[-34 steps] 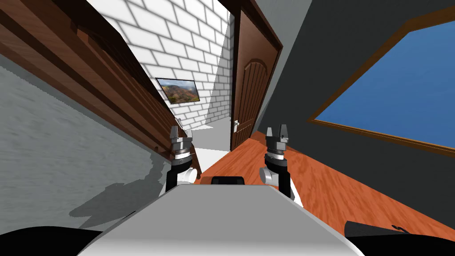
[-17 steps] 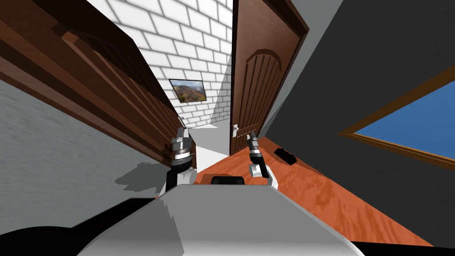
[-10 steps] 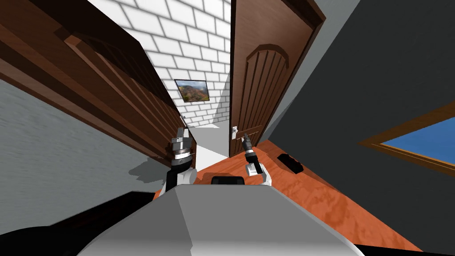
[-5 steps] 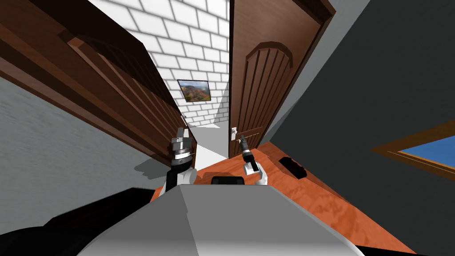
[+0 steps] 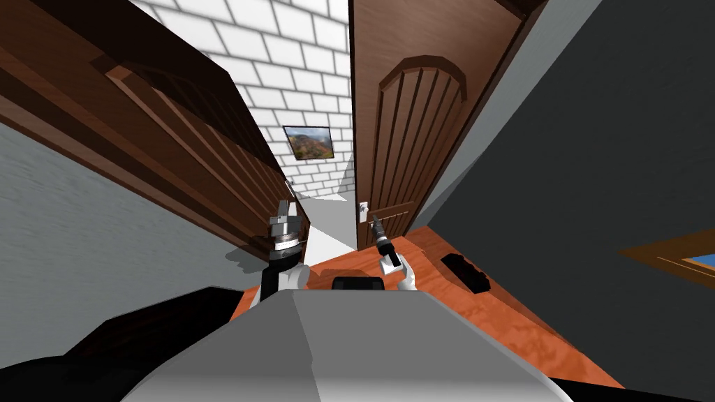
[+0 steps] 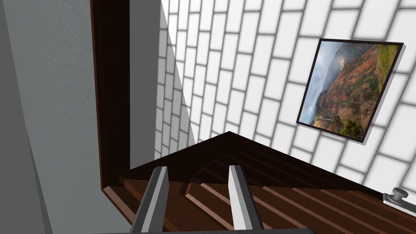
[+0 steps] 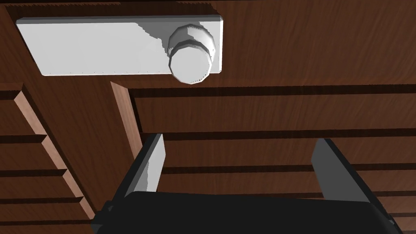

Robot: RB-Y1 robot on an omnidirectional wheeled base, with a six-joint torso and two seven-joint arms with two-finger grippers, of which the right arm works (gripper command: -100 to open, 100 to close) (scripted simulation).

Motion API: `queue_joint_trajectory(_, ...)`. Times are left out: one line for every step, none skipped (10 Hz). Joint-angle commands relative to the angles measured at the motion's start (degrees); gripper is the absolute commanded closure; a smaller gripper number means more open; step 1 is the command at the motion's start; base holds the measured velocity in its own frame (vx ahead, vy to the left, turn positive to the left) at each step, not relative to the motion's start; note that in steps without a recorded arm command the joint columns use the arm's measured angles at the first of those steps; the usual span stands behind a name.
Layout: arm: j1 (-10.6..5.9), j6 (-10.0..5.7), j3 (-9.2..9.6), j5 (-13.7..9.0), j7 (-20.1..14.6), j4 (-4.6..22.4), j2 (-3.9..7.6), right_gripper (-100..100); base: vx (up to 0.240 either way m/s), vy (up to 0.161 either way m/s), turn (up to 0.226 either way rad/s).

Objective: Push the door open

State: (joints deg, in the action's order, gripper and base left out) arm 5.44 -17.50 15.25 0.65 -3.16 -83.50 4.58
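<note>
Door: brown wood with an arched, ribbed panel (image 5: 412, 139), standing at 12 to 1 o'clock from the robot, its free edge toward the white brick wall (image 5: 300, 70).
Knob: a round white knob (image 7: 190, 65) on a white oblong plate (image 7: 101, 46), set low on the door near its free edge.
Right claw: the right claw (image 7: 239, 162) is at 12 o'clock from the chest, pointed at the door face just below the knob. Its two fingers (image 7: 148, 166) are spread wide and nothing lies between them. They are close to the ribbed wood; contact cannot be told.
Left claw: the left claw (image 5: 285, 209) is raised at 11 o'clock beside a second brown door (image 5: 174, 139). Its fingers (image 6: 156, 195) stand apart with a narrow gap and pinch nothing.
Far wall: a framed landscape picture (image 5: 308, 142) hangs on the brick at 12 o'clock, between the two doors.
Floor: orange wood boards (image 5: 489, 307); a dark block (image 5: 466, 271) lies on them at 2 o'clock, near the dark grey wall (image 5: 593, 174).
Window: a brown-framed window (image 5: 670, 255) is in that wall at 3 o'clock.
</note>
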Motion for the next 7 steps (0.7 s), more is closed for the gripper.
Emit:
queue_joint_trajectory(-1.03,0.68,0.78,0.1,-0.3,2.3,-0.22,-100,0.023,-0.114,0.109)
queue_joint_trajectory(-1.62,1.11,1.19,0.2,-0.5,3.6,-0.31,-100,0.019,-0.114,0.112)
queue_joint_trajectory(-2.1,1.46,1.51,0.2,-0.7,4.6,-0.39,-100,0.029,-0.11,0.087)
queue_joint_trajectory(-2.37,1.66,1.7,0.2,-0.8,5.2,-0.45,-100,0.026,-0.093,0.046)
queue_joint_trajectory(-2.24,1.64,1.52,0.1,-0.9,4.6,-0.12,-100,0.009,-0.038,0.01)
queue_joint_trajectory(-2.75,1.43,1.18,0.1,-0.8,5.4,-0.07,-100,0.12,0.036,0.033)
queue_joint_trajectory(-2.87,1.38,1.09,0.1,-0.8,5.6,-0.08,-100,0.176,0.062,0.023)
